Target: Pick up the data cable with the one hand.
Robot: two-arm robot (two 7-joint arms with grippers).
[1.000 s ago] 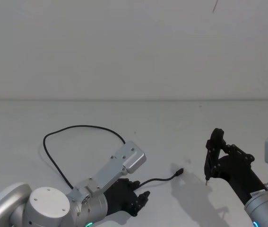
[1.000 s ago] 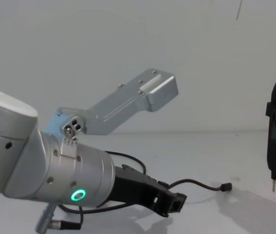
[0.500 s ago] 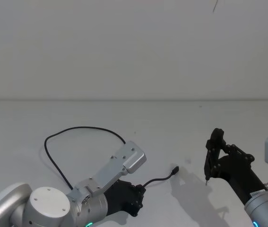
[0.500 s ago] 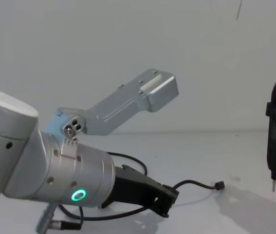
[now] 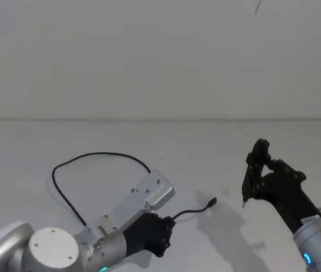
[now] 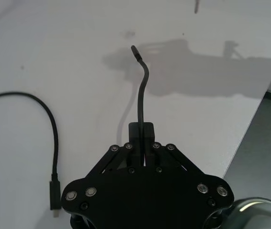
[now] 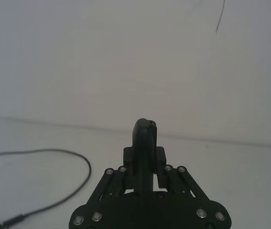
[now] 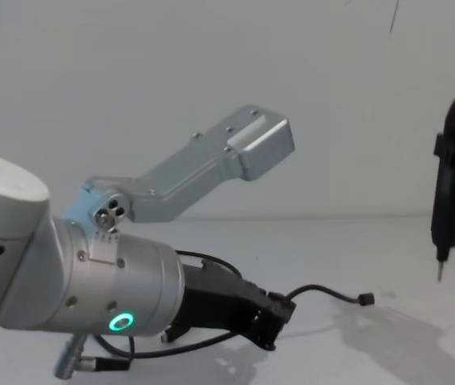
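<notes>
— Ahead of the left gripper (image 8: pixel 279 309), which way does the cable (image 6: pixel 141 102) run?
— Straight out from the fingertips, which pinch it near one end. The short free stretch and its plug (image 5: pixel 213 200) point toward the right arm, clear of the table (image 5: pixel 205 141). The rest loops back on the table to the left.
— What's changed?
— A second ago those fingers were spread and the plug lay flat; now it's raised. The right gripper (image 7: pixel 144 160), clamped on its pen tool (image 8: pixel 449 200), hovers well apart.

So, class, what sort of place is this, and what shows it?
Probably a robotics lab test bench: a white table against a plain wall, the left tool shut on a data cable, the right tool holding a pen-like probe.
</notes>
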